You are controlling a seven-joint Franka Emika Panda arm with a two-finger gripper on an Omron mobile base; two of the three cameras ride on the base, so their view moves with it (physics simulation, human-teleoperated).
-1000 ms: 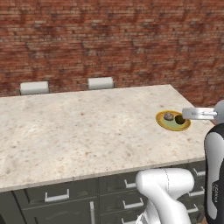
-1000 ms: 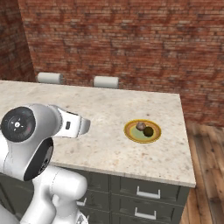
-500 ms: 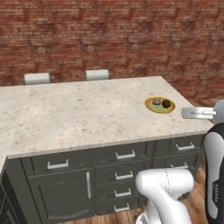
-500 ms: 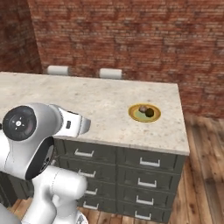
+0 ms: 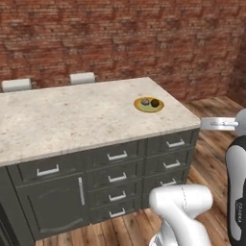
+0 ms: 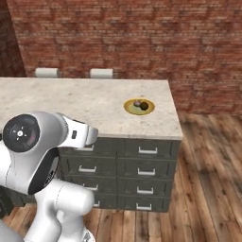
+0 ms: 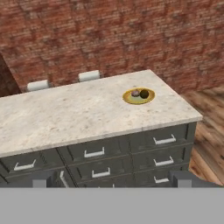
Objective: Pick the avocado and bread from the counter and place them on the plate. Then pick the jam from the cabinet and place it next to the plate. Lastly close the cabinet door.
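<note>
your base has backed off the beige speckled stone counter [image 5: 72, 115]; the dark olive avocado [image 5: 154, 102] and grey-brown lumpy bread [image 5: 144, 101] sit on the small yellow plate [image 5: 149, 108], gripper [image 7: 113, 178] spread empty, so go find the jam cabinet.

We see a beige speckled counter [image 5: 72, 115] over dark grey drawers [image 5: 115, 166] with silver handles, a yellow plate [image 5: 149, 105] bearing a dark olive-brown avocado [image 5: 155, 102] and grey-brown bread [image 5: 144, 101], a red brick wall [image 5: 120, 38] and brown wood floor [image 6: 208, 179].

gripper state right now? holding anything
Gripper: open and empty, fingertips spread wide, well back from the counter.
</note>
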